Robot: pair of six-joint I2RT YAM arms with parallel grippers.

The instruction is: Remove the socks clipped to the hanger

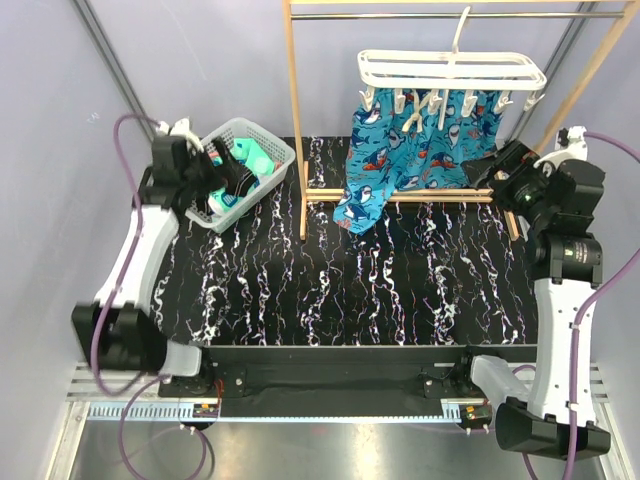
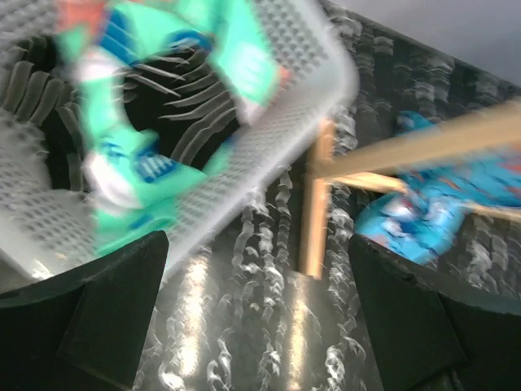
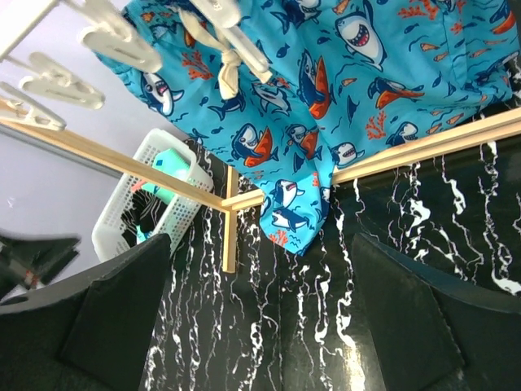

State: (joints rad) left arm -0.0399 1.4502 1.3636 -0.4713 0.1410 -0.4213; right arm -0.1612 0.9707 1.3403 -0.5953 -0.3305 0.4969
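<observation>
Hanging from the wooden rack [image 1: 296, 120], the hanger [image 1: 450, 70] has the blue shark-print cloth [image 1: 390, 150] clipped under it. Teal-green socks [image 1: 255, 155] lie in the white basket [image 1: 278, 150], well left of the hanger and lower. My left claw [image 1: 226, 186] gapes wide over that basket, gripping nothing. My right claw [image 1: 480, 171], below the right end of the hanger, is spread too, empty

Socks [image 1: 254, 156] in basket [image 1: 281, 144]; hanger [image 1: 450, 66] on rail [image 1: 400, 15]

We have hanger [image 1: 450, 72] on rack [image 1: 294, 110] back right, cloth [image 1: 400, 150] hanging beneath; socks [image 1: 255, 155] in basket [image 1: 268, 183], back left.
</observation>
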